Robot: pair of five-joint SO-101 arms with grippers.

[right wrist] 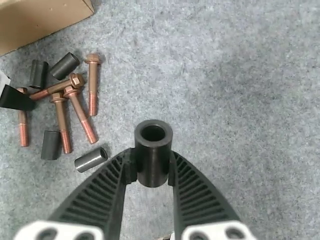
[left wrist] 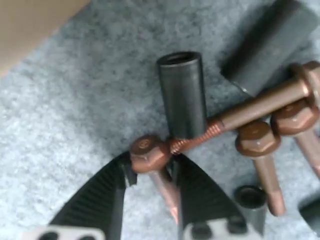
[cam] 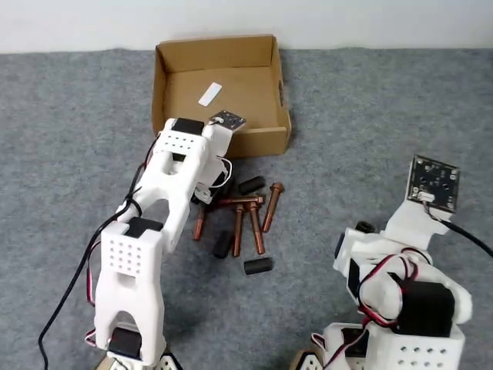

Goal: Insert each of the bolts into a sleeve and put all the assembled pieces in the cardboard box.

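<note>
Several copper bolts [cam: 256, 225] and black sleeves [cam: 259, 266] lie in a loose pile on the grey carpet, in front of the cardboard box [cam: 266, 142]. My left gripper [left wrist: 151, 165] is at the pile's left side, shut on the hex head of one bolt [left wrist: 149, 152], whose shank runs back between the fingers. A black sleeve [left wrist: 182, 95] lies just beyond that head, touching a crossing bolt [left wrist: 260, 107]. My right gripper [right wrist: 151, 162] is off to the right of the pile, shut on a black sleeve [right wrist: 152, 150] with its open bore facing the camera.
The box holds a small white scrap [cam: 209, 94]. Bare carpet [right wrist: 240, 75] stretches right of the pile. The right arm's body [cam: 400, 293] stands at the lower right, and the left arm [cam: 154, 223] reaches from the lower left toward the box.
</note>
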